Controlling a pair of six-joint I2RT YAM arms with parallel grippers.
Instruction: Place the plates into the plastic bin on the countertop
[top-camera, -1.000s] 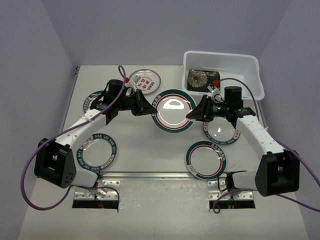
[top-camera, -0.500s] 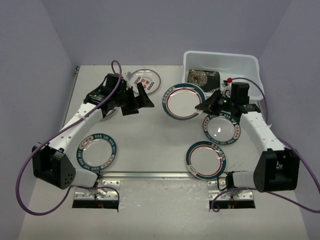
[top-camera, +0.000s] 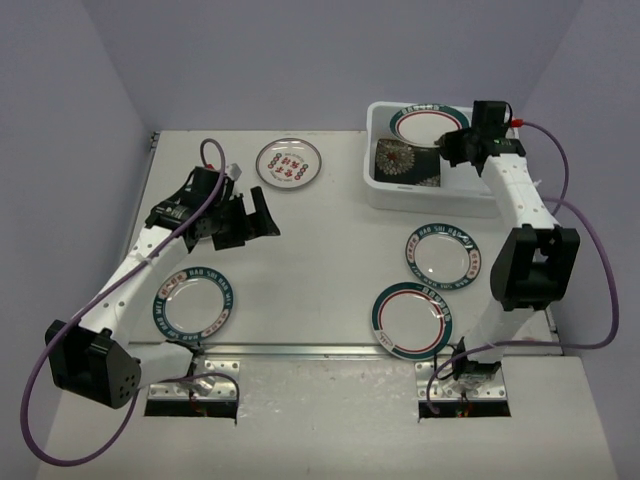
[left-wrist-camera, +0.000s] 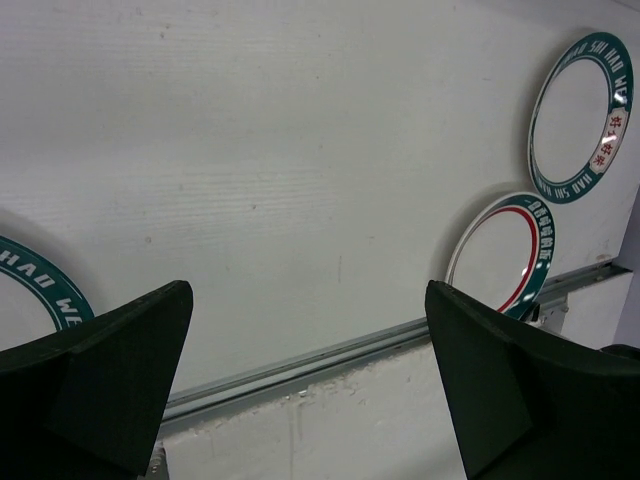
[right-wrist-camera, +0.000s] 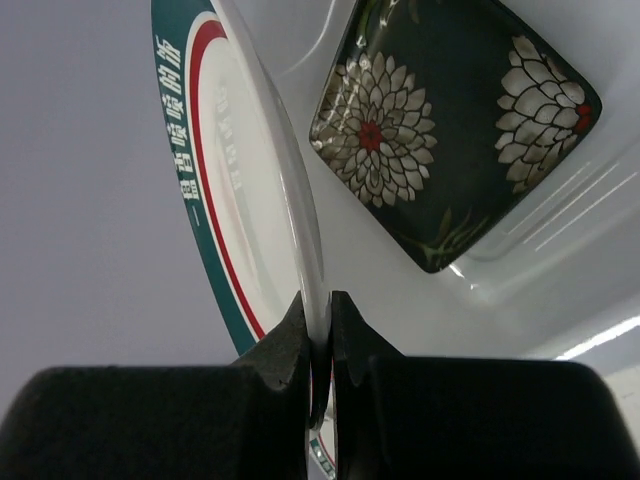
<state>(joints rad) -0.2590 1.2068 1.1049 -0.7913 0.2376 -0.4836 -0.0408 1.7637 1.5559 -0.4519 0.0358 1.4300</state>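
My right gripper (top-camera: 456, 141) (right-wrist-camera: 320, 325) is shut on the rim of a white plate with a teal and red rim (top-camera: 424, 125) (right-wrist-camera: 225, 170). It holds the plate tilted on edge over the back of the white plastic bin (top-camera: 430, 201) (right-wrist-camera: 570, 290). A square black floral plate (top-camera: 405, 162) (right-wrist-camera: 450, 120) lies in the bin below it. My left gripper (top-camera: 254, 216) (left-wrist-camera: 310, 385) is open and empty above the countertop (top-camera: 320, 260). On the countertop lie a red-patterned plate (top-camera: 289, 162) and three teal-rimmed plates (top-camera: 195, 303) (top-camera: 443, 255) (top-camera: 412, 320).
A metal rail (top-camera: 310, 351) (left-wrist-camera: 300, 365) runs along the near edge of the countertop. In the left wrist view two teal-rimmed plates (left-wrist-camera: 580, 110) (left-wrist-camera: 505, 255) lie at the right and the edge of another (left-wrist-camera: 40, 280) at the left. Purple cables trail from both arms.
The right arm has carried the teal-and-red plate from the middle of the countertop up over the bin. The left gripper let go of it, opened wide and drew back to the left.
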